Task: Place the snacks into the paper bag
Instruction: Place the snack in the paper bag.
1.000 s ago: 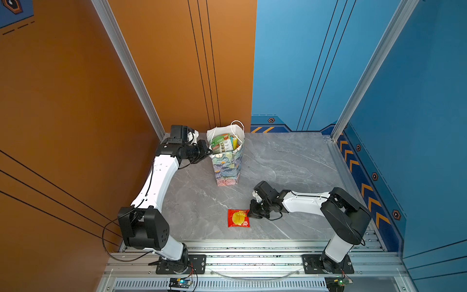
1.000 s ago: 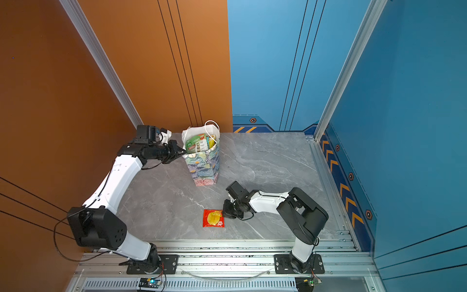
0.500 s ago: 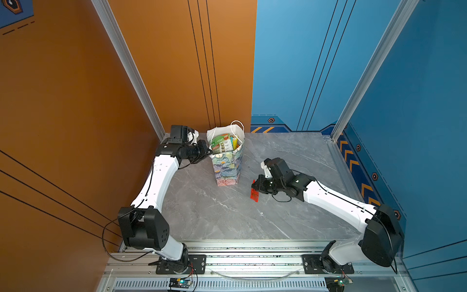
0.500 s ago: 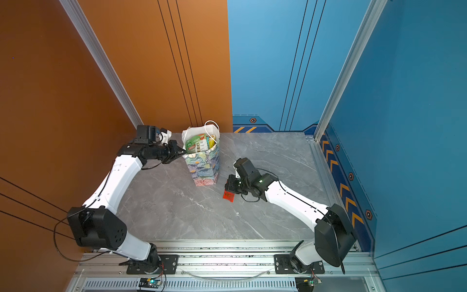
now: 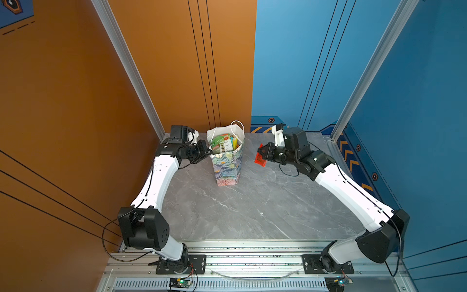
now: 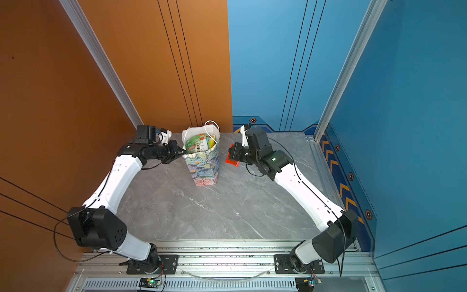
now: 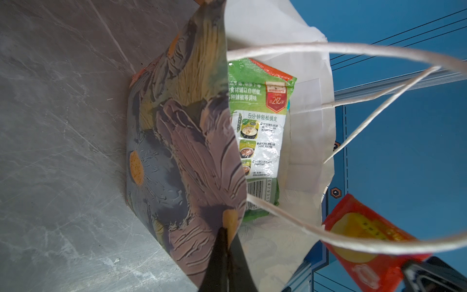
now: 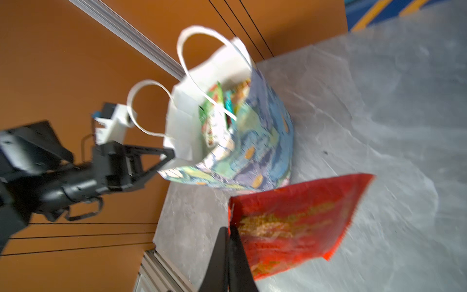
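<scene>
A small red-and-yellow plastic sachet (image 5: 260,160) held just short of the tall floral paper bag (image 5: 227,165).
The right gripper (image 5: 263,151) is clenched on one edge of the sachet, which hangs clear of the table; the bag's open mouth lies to its left. The left gripper (image 5: 207,151) pinches the bag's rim.

In a top view, the paper bag (image 5: 228,164) is seen standing upright on the grey marbled counter (image 5: 227,215), near its far edge and left of the middle. Its rim is pinched by the closed left gripper (image 5: 207,151). Green and yellow snacks (image 5: 222,143) are packed inside. A red sachet (image 5: 260,160) is held above the counter by the clamped right gripper (image 5: 262,151), near the bag's right side but apart from it.
</scene>
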`<state>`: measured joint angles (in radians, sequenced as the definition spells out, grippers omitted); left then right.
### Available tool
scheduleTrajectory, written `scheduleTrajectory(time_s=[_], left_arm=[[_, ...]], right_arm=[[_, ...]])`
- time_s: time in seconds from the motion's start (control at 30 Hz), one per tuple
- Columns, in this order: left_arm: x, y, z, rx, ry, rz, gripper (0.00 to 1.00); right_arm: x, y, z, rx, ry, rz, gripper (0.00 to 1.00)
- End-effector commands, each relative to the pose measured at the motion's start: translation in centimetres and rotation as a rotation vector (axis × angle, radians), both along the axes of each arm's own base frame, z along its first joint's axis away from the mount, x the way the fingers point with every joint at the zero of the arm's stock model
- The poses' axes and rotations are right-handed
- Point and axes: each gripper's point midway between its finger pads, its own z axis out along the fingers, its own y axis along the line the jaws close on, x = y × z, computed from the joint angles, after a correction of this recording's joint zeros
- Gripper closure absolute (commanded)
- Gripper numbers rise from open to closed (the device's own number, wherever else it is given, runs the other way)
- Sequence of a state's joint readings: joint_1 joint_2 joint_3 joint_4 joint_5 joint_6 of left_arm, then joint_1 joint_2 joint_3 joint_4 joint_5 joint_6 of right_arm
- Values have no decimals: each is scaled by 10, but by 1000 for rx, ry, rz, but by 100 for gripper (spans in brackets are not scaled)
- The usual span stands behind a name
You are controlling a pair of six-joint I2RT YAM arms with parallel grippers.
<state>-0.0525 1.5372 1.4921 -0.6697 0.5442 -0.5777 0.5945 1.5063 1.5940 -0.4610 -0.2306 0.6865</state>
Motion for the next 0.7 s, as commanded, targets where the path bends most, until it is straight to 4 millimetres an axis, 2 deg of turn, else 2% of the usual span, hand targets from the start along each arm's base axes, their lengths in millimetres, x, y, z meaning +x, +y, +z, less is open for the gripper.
scheduleTrajectory(time_s=[0.0,0.13,0.27,0.5,0.67], left_arm=[[-5,-9,18,-45,-41,-36,100],[-5,-10,18,-43,-41,-38,100],[-4,-11,20,-44,-45,-39,100],[-2,-12,20,-45,-44,-40,100],[-1,-12,21,-46,-45,-41,100]], right_arm=[[13,8,26,-7,-79,24,100],[20,27,61,53,-141,70,100],[23,48,83,88,-182,116,100],[28,85,92,116,-197,190,100],[36,109,86,128,-187,223,100]])
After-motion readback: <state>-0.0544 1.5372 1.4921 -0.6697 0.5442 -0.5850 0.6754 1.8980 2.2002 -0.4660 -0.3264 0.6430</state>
